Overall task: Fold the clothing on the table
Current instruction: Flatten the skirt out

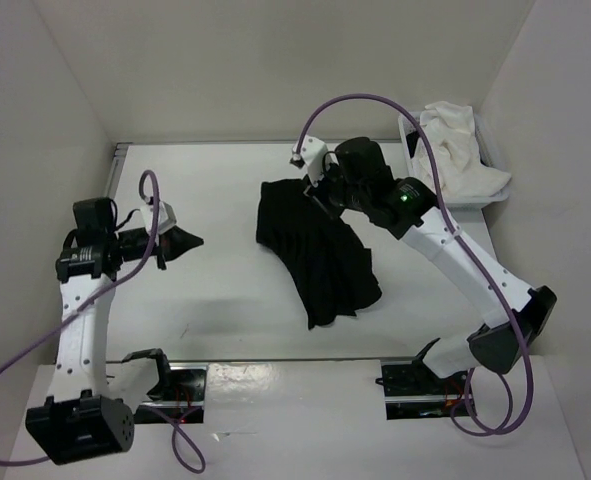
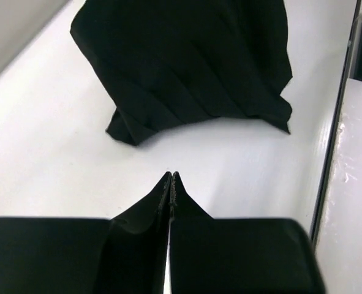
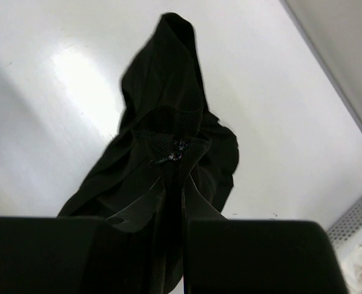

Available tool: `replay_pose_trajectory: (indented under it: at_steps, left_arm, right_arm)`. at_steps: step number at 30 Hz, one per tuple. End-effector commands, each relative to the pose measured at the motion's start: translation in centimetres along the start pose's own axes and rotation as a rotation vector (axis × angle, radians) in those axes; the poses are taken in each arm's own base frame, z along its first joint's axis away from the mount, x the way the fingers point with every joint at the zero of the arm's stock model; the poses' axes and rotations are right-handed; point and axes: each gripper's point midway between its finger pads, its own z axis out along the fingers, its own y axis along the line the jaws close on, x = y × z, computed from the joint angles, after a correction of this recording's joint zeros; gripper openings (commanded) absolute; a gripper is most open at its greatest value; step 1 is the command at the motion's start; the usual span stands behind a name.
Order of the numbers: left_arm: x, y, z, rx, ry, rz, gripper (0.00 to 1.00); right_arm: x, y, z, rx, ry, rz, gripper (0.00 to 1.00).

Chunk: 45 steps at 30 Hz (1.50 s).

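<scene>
Stock: one white table [image 1: 225, 310]; two arms are extending over it, the right gripper [image 3: 173, 156] pinching a raised fold of cloth between its jaws, the left gripper [image 2: 170, 177] hovering at left, jaws pressed together, empty. One black skirt [image 1: 320, 260] is lying centre-right on the table. One basket [image 1: 492, 150] is holding one white garment [image 1: 455, 140].

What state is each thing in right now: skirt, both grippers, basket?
Skirt, rumpled and unfolded on the table, far end pinched.
Right gripper, shut on skirt.
Left gripper, shut, empty, apart from skirt.
White cloth, heaped in basket, spilling over the rim.
Basket, upright at the far right corner, full.
</scene>
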Motion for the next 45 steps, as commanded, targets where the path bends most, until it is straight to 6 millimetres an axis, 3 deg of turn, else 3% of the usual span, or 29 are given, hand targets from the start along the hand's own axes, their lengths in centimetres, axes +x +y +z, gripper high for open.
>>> replay_pose_trajectory:
  at_steps: [1, 3, 4, 6, 7, 9, 10, 11, 12, 14, 18, 22, 24, 26, 28, 29, 30, 31, 34, 35, 36, 37, 38, 39, 41, 43, 45]
  left_arm:
    - [-1.5, 0.2, -0.4, -0.04, -0.019, -0.031, 0.0]
    - [-2.3, 1.3, -1.0, -0.115, -0.014, -0.057, 0.07]
    - [-2.4, 2.7, -1.7, -0.215, 0.003, -0.101, 0.25]
    - [-2.9, 3.2, -2.7, -0.32, 0.019, -0.106, 0.35]
    - [-2.5, 4.3, -3.5, -0.416, 0.044, -0.141, 0.55]
    - [-2.3, 5.9, -5.4, -0.585, 0.067, -0.176, 0.58]
    - [-2.4, 6.2, -6.0, -0.64, 0.059, -0.211, 0.64]
    - [-2.7, 6.3, -6.6, -0.692, 0.049, -0.208, 0.73]
    - [-3.0, 6.6, -7.2, -0.735, 0.038, -0.209, 0.74]
    - [-1.7, 6.6, -7.6, -0.781, 0.052, -0.246, 0.77]
    - [-1.5, 7.2, -8.3, -0.842, 0.031, -0.253, 0.8]
    - [-1.2, 7.0, -8.0, -0.829, 0.03, -0.271, 0.8]
    - [-1.2, 6.9, -7.8, -0.82, 0.027, -0.27, 0.8]
    - [-1.2, 6.9, -7.8, -0.82, 0.027, -0.27, 0.8]
    - [-1.3, 6.8, -7.7, -0.811, 0.025, -0.27, 0.8]
    - [-1.5, 6.8, -7.6, -0.804, 0.017, -0.262, 0.8]
    - [-1.1, 6.8, -7.5, -0.802, 0.022, -0.269, 0.8]
    - [-1.1, 6.8, -7.5, -0.802, 0.023, -0.269, 0.8]
    - [-1.1, 6.8, -7.5, -0.802, 0.023, -0.269, 0.8]
    - [-0.9, 6.7, -7.5, -0.8, 0.028, -0.277, 0.8]
    - [-0.9, 6.7, -7.5, -0.8, 0.028, -0.277, 0.8]
    - [-0.9, 6.7, -7.5, -0.8, 0.028, -0.277, 0.8]
    - [-0.9, 6.7, -7.5, -0.8, 0.028, -0.277, 0.81]
    - [-1.0, 6.6, -7.4, -0.791, 0.025, -0.276, 0.81]
    - [-0.8, 6.4, -7.4, -0.791, 0.025, -0.276, 0.81]
    - [-0.7, 6.3, -7.4, -0.789, 0.031, -0.284, 0.81]
    - [-0.9, 6.2, -7.4, -0.791, 0.025, -0.276, 0.81]
  right_arm:
    - [-3.4, -2.2, -2.1, 0.102, -0.142, 0.027, 0.0]
    - [-3.7, -2.2, -2.4, 0.091, -0.136, 0.027, 0.0]
    - [-3.8, -1.5, -2.2, 0.052, -0.136, 0.025, 0.0]
    - [-4.2, -0.3, -2.6, -0.019, -0.148, 0.011, 0.0]
    - [-4.8, 1.2, -2.6, -0.11, -0.172, -0.008, 0.0]
    - [-4.7, 3.4, -2.8, -0.224, -0.161, -0.033, 0.0]
    - [-5.4, 5.2, -2.8, -0.32, -0.179, -0.064, 0.0]
    - [-4.7, 6.9, -3.0, -0.397, -0.145, -0.075, 0.0]
    - [-4.7, 8.2, -3.4, -0.461, -0.14, -0.098, 0.0]
    - [-5.8, 10.5, -4.8, -0.617, -0.186, -0.155, 0.0]
    - [-6.1, 13.6, -9.8, -0.862, -0.216, -0.238, 0.0]
    - [-7.1, 14.0, -12.1, -0.898, -0.283, -0.283, 0.0]
    - [-6.9, 14.0, -12.3, -0.883, -0.284, -0.277, 0.0]
    - [-7.7, 11.8, -10.9, -0.801, -0.326, -0.235, 0.0]
    - [-6.1, 8.7, -9.0, -0.716, -0.291, -0.084, 0.0]
    - [-7.0, 6.7, -7.8, -0.646, -0.356, -0.076, 0.0]
    - [-5.1, 5.7, -6.5, -0.614, -0.314, 0.026, 0.0]
    - [-4.1, 3.0, -5.7, -0.543, -0.317, 0.081, 0.0]
    - [-1.5, -2.6, -1.3, -0.293, -0.264, 0.184, 0.01]
    - [-0.7, -3.8, -0.2, -0.233, -0.232, 0.195, 0.09]
    - [1.6, -5.6, 2.2, -0.145, -0.148, 0.203, 0.23]
    - [3.1, -6.3, 3.4, -0.109, -0.091, 0.223, 0.4]
    - [4.3, -7.6, 4.3, -0.057, -0.05, 0.249, 0.59]
    - [7.4, -9.3, 6.5, 0.04, 0.058, 0.287, 0.83]
    - [8.9, -12.2, 7.8, 0.19, 0.116, 0.322, 0.9]
    - [11.7, -15.5, 9.1, 0.391, 0.219, 0.394, 0.94]
    - [14.1, -18.1, 8.2, 0.598, 0.313, 0.43, 0.96]
